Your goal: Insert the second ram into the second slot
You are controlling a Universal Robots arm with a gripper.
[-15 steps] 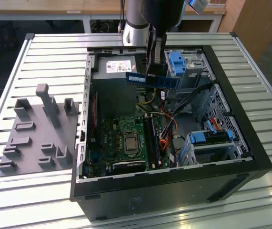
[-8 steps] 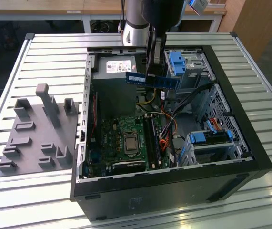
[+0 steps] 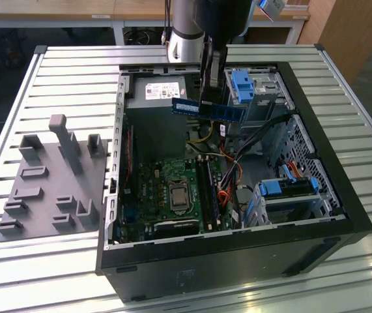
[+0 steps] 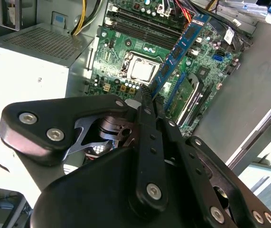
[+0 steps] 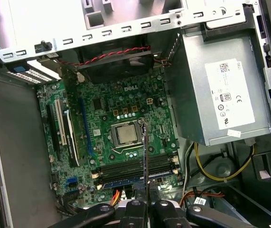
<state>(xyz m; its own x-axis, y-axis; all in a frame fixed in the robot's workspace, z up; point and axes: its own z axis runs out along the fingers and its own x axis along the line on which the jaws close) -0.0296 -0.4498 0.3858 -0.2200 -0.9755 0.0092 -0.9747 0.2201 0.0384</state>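
Note:
My gripper [image 3: 210,96] hangs over the back of the open computer case and is shut on the second ram [image 3: 208,109], a long dark-blue stick with a white sticker, held level well above the board. In the second wrist view the ram [image 4: 180,47] sticks out past the closed fingers [image 4: 144,107] over the green motherboard. In the first wrist view the ram [image 5: 144,161] shows edge-on as a thin dark line above the row of black memory slots [image 5: 126,167]. A blue stick [image 5: 126,181] sits in one slot of that row. The gripper [image 5: 144,205] is high above the slots.
The motherboard [image 3: 166,195] lies on the case floor with the processor socket [image 3: 176,195] beside the slots. A grey power supply [image 3: 156,91] sits at the back. Blue-tabbed drive cages [image 3: 241,85] and loose cables [image 3: 228,189] crowd the exterior view's right. A grey fixture plate [image 3: 49,189] lies left of the case.

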